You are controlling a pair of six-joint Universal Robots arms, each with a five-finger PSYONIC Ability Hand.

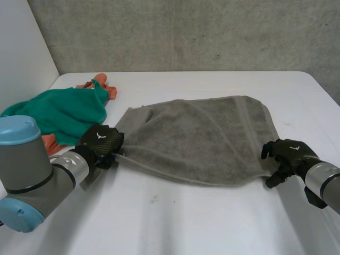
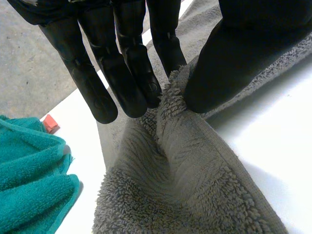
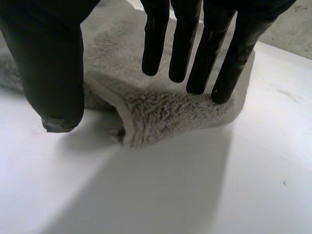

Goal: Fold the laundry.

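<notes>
A white bench [image 1: 175, 223] is standing in front of a grey concrete wall [image 1: 186, 32]. A green towel [image 1: 58, 109] is lying bunched over an orange cloth [image 1: 103, 85] at the bench's far left corner. A grey towel [image 1: 196, 138] is lying spread across the middle of the bench.

The left hand [image 1: 101, 141] is holding the grey towel's near left corner. In the left wrist view its fingers [image 2: 126, 83] and thumb [image 2: 229, 63] are pinching a raised ridge of the towel's edge between them.

The right hand [image 1: 287, 151] is sitting at the towel's near right corner. In the right wrist view its fingers [image 3: 209, 53] are reaching out nearly straight, with their tips on or just over the slightly lifted corner. The thumb [image 3: 48, 73] is standing well apart from them and gripping nothing.
</notes>
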